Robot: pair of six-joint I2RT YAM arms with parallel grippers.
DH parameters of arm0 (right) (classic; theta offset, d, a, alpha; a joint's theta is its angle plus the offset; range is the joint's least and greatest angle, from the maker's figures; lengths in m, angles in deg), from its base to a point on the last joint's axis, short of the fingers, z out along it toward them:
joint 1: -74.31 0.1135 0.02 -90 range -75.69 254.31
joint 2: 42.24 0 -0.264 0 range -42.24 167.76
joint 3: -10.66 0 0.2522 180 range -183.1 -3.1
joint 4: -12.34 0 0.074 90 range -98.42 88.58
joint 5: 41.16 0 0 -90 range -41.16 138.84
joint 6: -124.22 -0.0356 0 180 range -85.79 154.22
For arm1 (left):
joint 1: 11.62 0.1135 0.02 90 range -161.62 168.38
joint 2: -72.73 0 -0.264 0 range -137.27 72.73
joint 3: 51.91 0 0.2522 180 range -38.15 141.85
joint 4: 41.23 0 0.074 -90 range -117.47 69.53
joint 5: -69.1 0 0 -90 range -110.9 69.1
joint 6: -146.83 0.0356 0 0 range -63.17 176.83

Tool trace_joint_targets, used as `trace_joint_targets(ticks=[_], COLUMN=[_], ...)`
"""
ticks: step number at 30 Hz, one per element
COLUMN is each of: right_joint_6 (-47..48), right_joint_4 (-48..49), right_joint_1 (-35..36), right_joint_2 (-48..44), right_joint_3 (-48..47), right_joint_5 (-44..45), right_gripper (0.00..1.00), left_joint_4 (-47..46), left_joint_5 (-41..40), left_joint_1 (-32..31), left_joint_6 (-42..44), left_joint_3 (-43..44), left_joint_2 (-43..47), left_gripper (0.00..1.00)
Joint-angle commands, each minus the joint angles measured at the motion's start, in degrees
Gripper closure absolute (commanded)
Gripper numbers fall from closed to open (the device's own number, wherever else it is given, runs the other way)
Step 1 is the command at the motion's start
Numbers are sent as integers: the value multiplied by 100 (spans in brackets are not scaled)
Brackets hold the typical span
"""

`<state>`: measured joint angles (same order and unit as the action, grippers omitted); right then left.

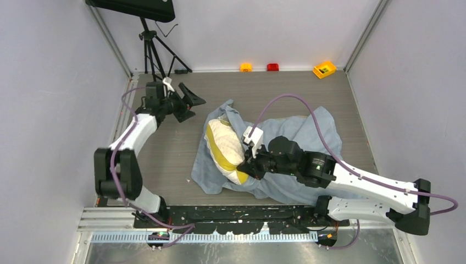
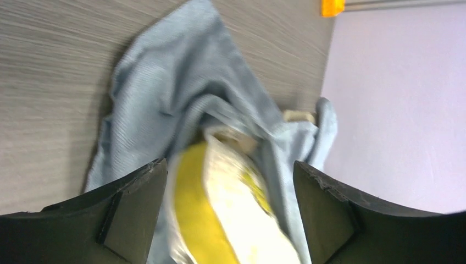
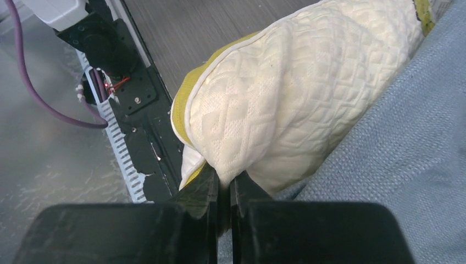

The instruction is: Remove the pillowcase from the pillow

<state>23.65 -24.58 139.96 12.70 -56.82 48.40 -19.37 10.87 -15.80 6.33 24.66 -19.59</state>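
The cream quilted pillow [image 1: 225, 147] with yellow edge sticks partly out of the grey-blue pillowcase [image 1: 299, 135], which lies crumpled in the middle of the table. My right gripper [image 1: 245, 166] is shut on the pillow's near edge; in the right wrist view its fingers [image 3: 211, 190] pinch a fold of the pillow [image 3: 286, 93], with the pillowcase [image 3: 406, 154] on the right. My left gripper [image 1: 187, 103] is open and empty above the table, left of the pillow. Its wrist view shows the pillow [image 2: 220, 214] and pillowcase [image 2: 165, 88] beyond its fingers [image 2: 137, 203].
A tripod [image 1: 154, 52] stands at the back left. Small orange [image 1: 245, 67], red [image 1: 272, 67] and yellow [image 1: 324, 69] items lie along the back wall. The black mounting rail [image 1: 231, 214] runs along the near edge. Walls close in on both sides.
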Motion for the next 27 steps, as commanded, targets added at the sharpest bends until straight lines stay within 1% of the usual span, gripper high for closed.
trace_joint_targets(ticks=[1,2,3,4,5,7,8,11,14,17,19,22,24,25,27], right_joint_6=[-42,-64,-91,-161,-242,-437,-538,-961,-1332,-1490,-1547,-1567,-1598,-1614,-1695], right_joint_4=[640,595,536,513,505,490,447,297,299,592,741,620,418,306,-31], right_joint_1=[-35,-36,-38,-43,-54,-100,-231,-694,-1108,-1203,-1204,-1206,-1204,-1203,-1235], right_joint_2=[384,563,689,786,861,963,1000,1052,999,765,636,713,768,772,815], right_joint_3=[-127,-182,-244,-305,-358,-422,-467,-578,-641,-654,-668,-886,-978,-1002,-1076], right_joint_5=[-270,-291,-277,-154,238,856,967,877,201,-742,-1273,-1819,-1583,-1235,-59], right_gripper=[81,68,46,21,13,12,12,11,11,10,10,10,9,9,9], left_joint_4=[961,1005,1067,1158,1313,1679,1847,2319,2345,2073,1674,850,817,895,1082], left_joint_5=[319,478,623,720,761,717,667,425,388,563,806,1271,1257,1204,1000], left_joint_1=[-47,-47,-48,-52,-57,-91,-128,-236,-267,-288,-292,-298,-295,-294,-294], left_joint_6=[217,150,105,85,111,270,367,662,655,471,241,-240,-230,-145,7], left_joint_3=[-237,-410,-583,-755,-893,-1154,-1276,-1600,-2004,-2279,-2448,-2632,-2553,-2476,-2307], left_joint_2=[1205,1411,1597,1803,1995,2375,2549,3052,3346,3457,3458,3360,3261,3235,3187], left_gripper=[11,11,10,11,11,10,11,11,10,10,10,10,10,10,9])
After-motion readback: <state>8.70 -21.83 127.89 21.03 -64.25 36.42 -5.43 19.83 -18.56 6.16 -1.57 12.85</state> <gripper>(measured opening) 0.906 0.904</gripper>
